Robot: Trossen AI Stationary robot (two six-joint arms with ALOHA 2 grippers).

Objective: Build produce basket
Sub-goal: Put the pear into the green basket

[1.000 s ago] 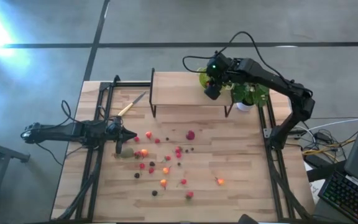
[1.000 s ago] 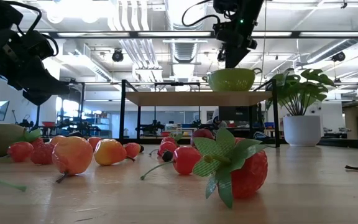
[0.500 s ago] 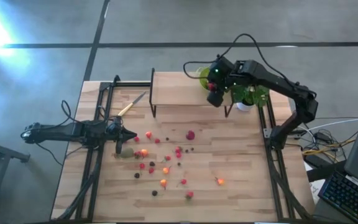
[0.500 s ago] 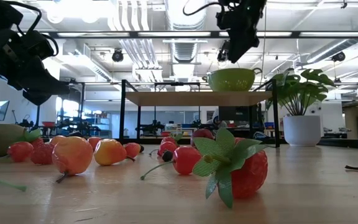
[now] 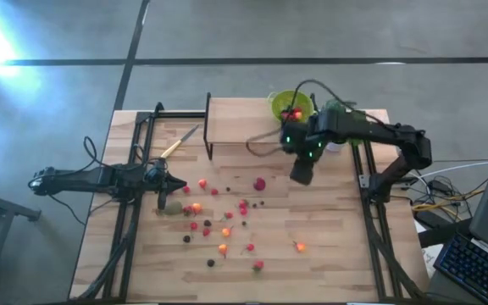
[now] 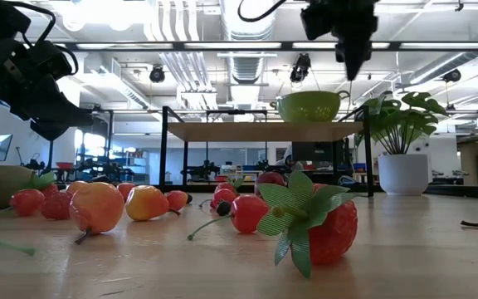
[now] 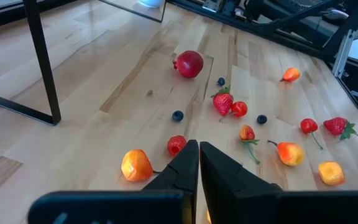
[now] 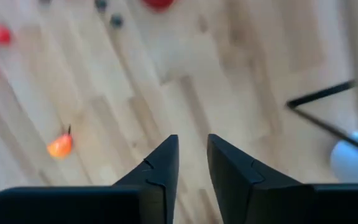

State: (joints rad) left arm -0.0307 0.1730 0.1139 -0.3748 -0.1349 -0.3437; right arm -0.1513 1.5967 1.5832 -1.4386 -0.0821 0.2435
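The produce basket point(image 5: 291, 106), a lime-green colander, stands on a raised wooden shelf point(image 5: 244, 120) at the far side; a few red pieces lie in it. In the low view the basket point(image 6: 309, 106) stands on the shelf top. Produce point(image 5: 219, 222) lies scattered on the table's middle: small red, orange and dark fruits, a larger red one point(image 5: 260, 183) and a brownish-green oval one point(image 5: 172, 207). My right gripper point(image 5: 302, 174) hangs high over the table just near of the shelf, pointing down, narrowly open point(image 8: 191, 155) and empty. My left gripper point(image 7: 199, 149) waits shut at the left, by the fruits.
A potted plant point(image 6: 401, 124) in a white pot stands right of the shelf, partly under my right arm in the high view. A yellow-handled knife point(image 5: 179, 144) lies at the far left. Black frame rails point(image 5: 371, 229) run along both sides. Bare wood lies at the near right.
My right gripper has left the spot above the basket and swung toward the table's near side, off the shelf, tipping until it points straight down. The basket, covered by it before, now shows with red fruit inside.
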